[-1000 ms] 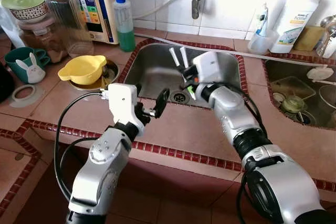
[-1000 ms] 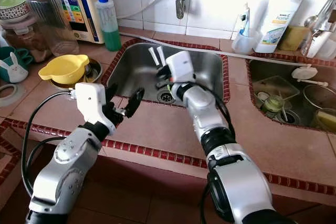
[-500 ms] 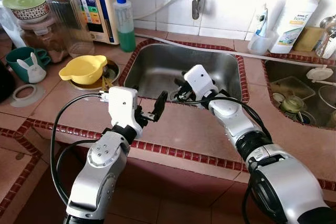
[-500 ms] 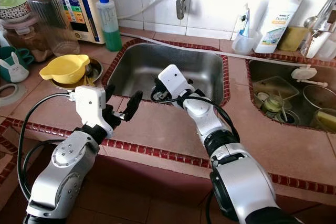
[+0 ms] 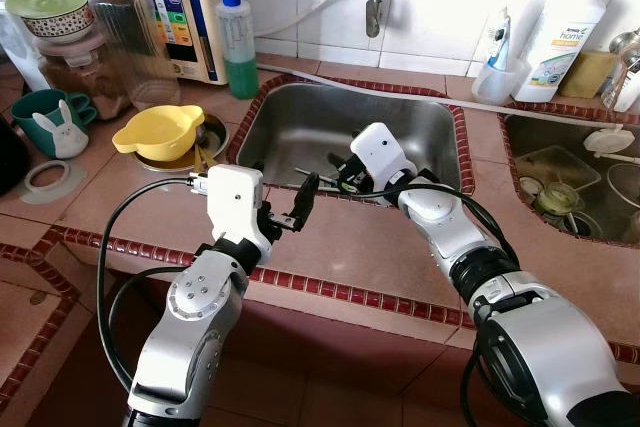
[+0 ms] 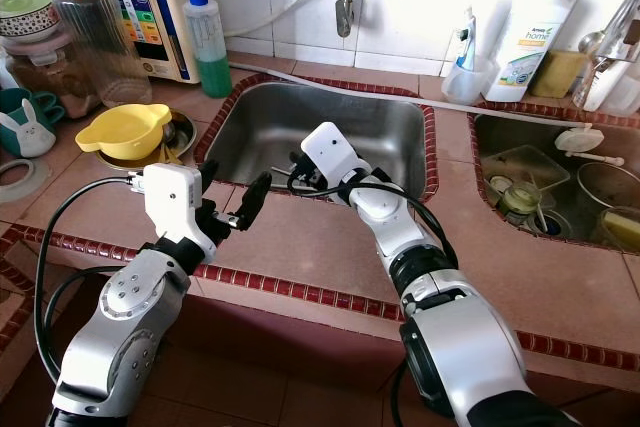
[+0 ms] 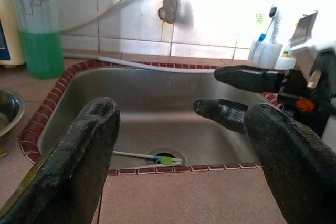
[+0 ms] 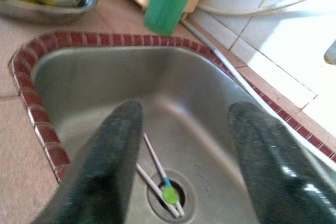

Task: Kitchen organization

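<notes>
Right gripper: the right gripper (image 8: pixel 181 156) hangs over the sink (image 5: pixel 300 117), fingers spread and holding nothing, above the drain (image 8: pixel 169 196).
Left gripper: the left gripper (image 5: pixel 297 203) hovers over the counter (image 5: pixel 350 247) at the sink's front edge, fingers apart and empty.
Task thing: two white sticks (image 7: pixel 149 157) with a green tip lie flat on the sink bottom, across the drain.
Progress: judging by this, the sticks were held by the right gripper and have just been let go into the sink.
Around: a yellow bowl (image 5: pixel 158 132) sits in a metal dish left of the sink; a green soap bottle (image 5: pixel 236 42) stands behind it.
In the way: the steep sink wall and flat-lying sticks may hinder pinching.
</notes>
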Available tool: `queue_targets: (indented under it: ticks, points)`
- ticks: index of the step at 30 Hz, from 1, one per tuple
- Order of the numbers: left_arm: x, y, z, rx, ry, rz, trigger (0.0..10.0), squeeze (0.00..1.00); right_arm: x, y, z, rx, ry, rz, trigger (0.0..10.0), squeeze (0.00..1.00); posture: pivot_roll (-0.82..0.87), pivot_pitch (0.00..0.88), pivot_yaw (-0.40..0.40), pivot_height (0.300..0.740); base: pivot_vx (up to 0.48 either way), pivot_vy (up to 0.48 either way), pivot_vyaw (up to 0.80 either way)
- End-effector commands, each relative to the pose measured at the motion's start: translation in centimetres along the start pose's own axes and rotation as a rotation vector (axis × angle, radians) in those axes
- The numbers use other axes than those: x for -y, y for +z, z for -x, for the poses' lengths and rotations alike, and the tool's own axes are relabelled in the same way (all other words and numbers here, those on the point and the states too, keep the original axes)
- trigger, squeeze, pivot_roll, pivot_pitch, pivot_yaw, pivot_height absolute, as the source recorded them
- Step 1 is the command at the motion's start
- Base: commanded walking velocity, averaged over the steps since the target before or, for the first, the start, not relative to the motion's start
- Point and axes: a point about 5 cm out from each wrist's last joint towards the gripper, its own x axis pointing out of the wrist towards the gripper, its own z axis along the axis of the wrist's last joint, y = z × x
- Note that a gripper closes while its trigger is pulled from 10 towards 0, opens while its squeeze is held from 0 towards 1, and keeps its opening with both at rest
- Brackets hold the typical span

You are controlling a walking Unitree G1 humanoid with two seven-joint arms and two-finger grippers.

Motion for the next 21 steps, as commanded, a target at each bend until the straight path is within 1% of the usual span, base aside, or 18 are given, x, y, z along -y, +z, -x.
queue_targets:
  ticks: [1, 2, 3, 4, 5, 6, 8, 10, 11, 12, 13, 15, 16, 17, 18, 19, 20, 21]
  points:
    - [-0.3, 0.2, -0.2, 0.013, 0.016, -0.026, 10.0, 0.0, 0.6, 0.7, -0.1, 0.028, -0.014, -0.058, 10.0, 1.0, 0.12, 0.083, 0.014, 0.74, 0.0, 0.0, 0.0]
    - [-0.6, 0.3, -0.4, 0.019, 0.029, -0.046, 10.0, 0.0, 0.9, 0.8, -0.1, 0.045, -0.021, -0.122, 10.0, 1.0, 0.11, 0.082, 0.015, 0.74, 0.0, 0.0, 0.0]
    - [-0.6, 0.3, -0.4, 0.019, 0.029, -0.046, 10.0, 0.0, 0.9, 0.8, -0.1, 0.045, -0.021, -0.122, 10.0, 1.0, 0.11, 0.082, 0.015, 0.74, 0.0, 0.0, 0.0]
    - [-1.1, 0.4, -0.6, 0.021, 0.05, -0.07, 10.0, 0.0, 1.2, 0.8, 0.0, 0.065, -0.031, -0.21, 10.0, 1.0, 0.1, 0.081, 0.017, 0.74, 0.0, 0.0, 0.0]
    - [-1.3, 0.4, -0.6, 0.021, 0.057, -0.078, 10.0, 0.0, 1.2, 0.8, 0.1, 0.073, -0.032, -0.238, 10.0, 1.0, 0.1, 0.081, 0.018, 0.74, 0.0, 0.0, 0.0]
    - [-2.1, 0.5, -0.9, 0.024, 0.097, -0.106, 10.0, 0.0, 1.4, 0.8, 0.3, 0.098, -0.032, -0.318, 10.0, 1.0, 0.09, 0.082, 0.019, 0.74, 0.0, 0.0, 0.0]
    - [-3.3, 0.6, -1.3, 0.02, 0.152, -0.142, 10.0, 0.0, 1.4, 0.7, 0.8, 0.122, -0.027, -0.395, 10.0, 1.0, 0.08, 0.081, 0.02, 0.74, 0.0, 0.0, 0.0]
    - [-4.0, 0.7, -1.5, 0.022, 0.18, -0.161, 10.0, 0.0, 1.3, 0.5, 1.2, 0.13, -0.026, -0.457, 10.0, 1.0, 0.07, 0.081, 0.022, 0.74, 0.0, 0.0, 0.0]
    - [-5.0, 0.8, -1.9, 0.02, 0.223, -0.19, 10.0, 0.0, 1.1, 0.4, 2.0, 0.14, -0.026, -0.547, 10.0, 1.0, 0.06, 0.082, 0.023, 0.74, 0.0, 0.0, 0.0]
    - [-5.3, 0.8, -2.0, 0.02, 0.235, -0.197, 10.0, 0.0, 1.1, 0.3, 2.2, 0.143, -0.025, -0.571, 10.0, 1.0, 0.06, 0.082, 0.023, 0.74, 0.0, 0.0, 0.0]
    - [-6.1, 0.9, -2.3, 0.014, 0.271, -0.206, 10.0, 0.0, 0.8, 0.2, 3.0, 0.144, -0.035, -0.628, 10.0, 1.0, 0.06, 0.081, 0.027, 0.74, 0.0, 0.0, 0.0]
    - [-6.8, 0.9, -2.6, 0.012, 0.306, -0.227, 10.0, 0.0, 0.4, 0.2, 3.8, 0.147, -0.037, -0.665, 10.0, 1.0, 0.05, 0.08, 0.03, 0.74, 0.0, 0.0, 0.0]
    - [-6.8, 0.9, -2.6, 0.012, 0.306, -0.227, 10.0, 0.0, 0.4, 0.2, 3.8, 0.147, -0.037, -0.665, 10.0, 1.0, 0.05, 0.08, 0.03, 0.74, 0.0, 0.0, 0.0]
    - [-7.7, 0.7, -2.9, -0.011, 0.339, -0.244, 10.0, 0.0, -0.1, 0.1, 4.8, 0.14, -0.041, -0.7, 10.0, 1.0, 0.04, 0.078, 0.036, 0.74, 0.0, 0.0, 0.0]
    - [-7.7, 0.7, -2.9, -0.011, 0.339, -0.244, 10.0, 0.0, -0.1, 0.1, 4.8, 0.14, -0.041, -0.7, 10.0, 1.0, 0.04, 0.078, 0.036, 0.74, 0.0, 0.0, 0.0]
    - [-8.7, 0.4, -3.1, -0.038, 0.378, -0.261, 10.0, 0.0, -0.7, 0.1, 5.6, 0.124, -0.043, -0.758, 10.0, 1.0, 0.03, 0.077, 0.037, 0.74, 0.0, 0.0, 0.0]
    - [-8.7, 0.4, -3.1, -0.038, 0.378, -0.261, 10.0, 0.0, -0.7, 0.1, 5.6, 0.124, -0.043, -0.758, 10.0, 1.0, 0.03, 0.077, 0.037, 0.74, 0.0, 0.0, 0.0]
    - [-9.0, 0.3, -3.1, -0.048, 0.393, -0.271, 10.0, 0.0, -0.9, 0.1, 5.9, 0.116, -0.041, -0.782, 10.0, 1.0, 0.03, 0.077, 0.037, 0.74, 0.0, 0.0, 0.0]
